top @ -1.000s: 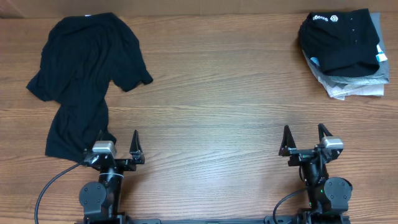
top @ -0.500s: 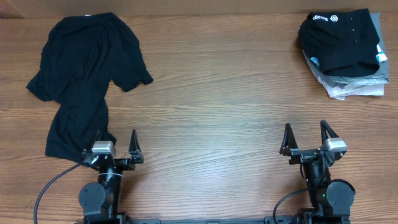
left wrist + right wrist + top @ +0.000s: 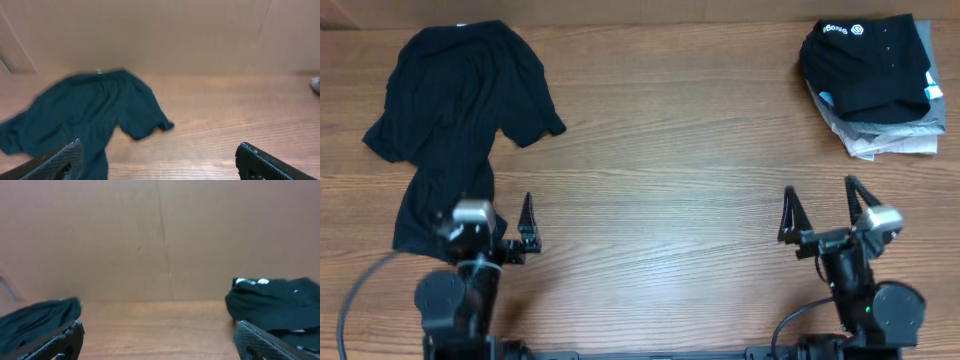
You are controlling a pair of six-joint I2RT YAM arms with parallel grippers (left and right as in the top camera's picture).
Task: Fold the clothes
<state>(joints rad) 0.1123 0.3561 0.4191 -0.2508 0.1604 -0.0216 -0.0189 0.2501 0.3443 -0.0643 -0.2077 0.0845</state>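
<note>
Both arms have just stirred: the left arm point(image 3: 470, 215) swings toward the black T-shirt point(image 3: 460, 100), crumpled at the worktop's point(image 3: 670, 180) far left, and the right arm point(image 3: 850, 262) drifts outward. Both jaws gape wide, holding nothing; folding hasn't begun.

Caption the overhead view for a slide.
Black T-shirt lies unfolded; left gripper and right gripper open, empty; folded stack far right.
</note>
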